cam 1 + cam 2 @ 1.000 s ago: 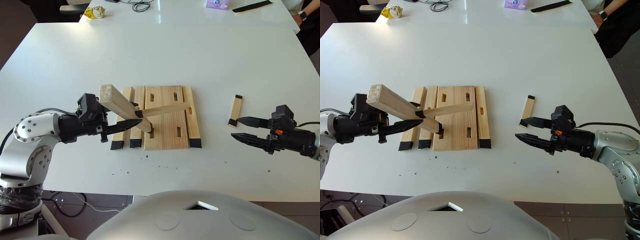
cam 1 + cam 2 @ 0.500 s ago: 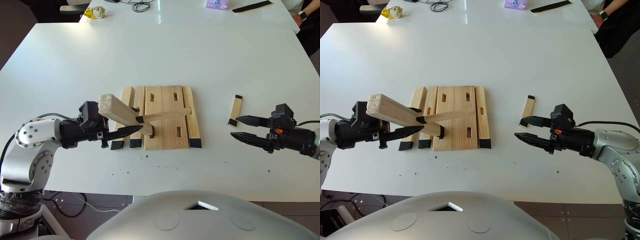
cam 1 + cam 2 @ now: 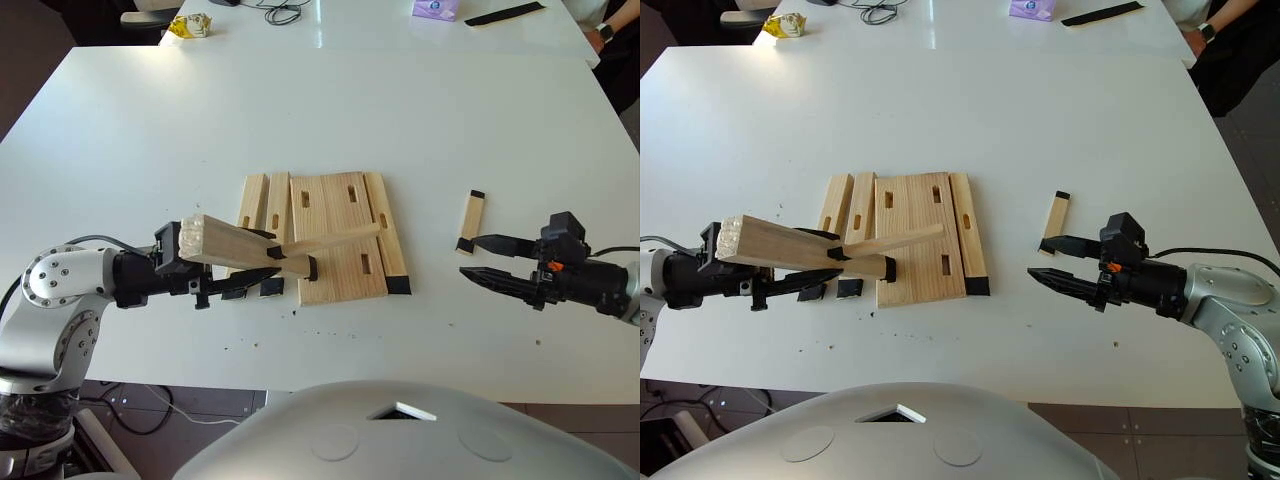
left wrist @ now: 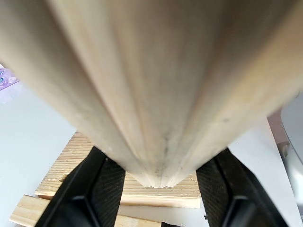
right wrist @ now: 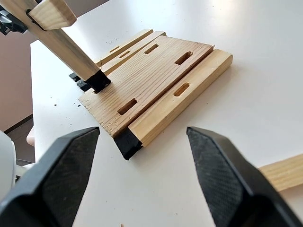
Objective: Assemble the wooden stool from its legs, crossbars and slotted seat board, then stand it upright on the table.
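While left gripper (image 3: 262,272) clamps the stool leg (image 3: 225,243), its black-capped end meets the slotted seat board (image 3: 340,235).
Right gripper (image 3: 468,256): fingers apart, near loose crossbar (image 3: 470,220).

Nothing readable — no text or numbers

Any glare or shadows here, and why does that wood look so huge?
Left eye view: pale glare on the far end of the table. Right wrist view: only a soft, thin shadow along the seat board. Left wrist view: the leg sits very close to the lens, so it looms.
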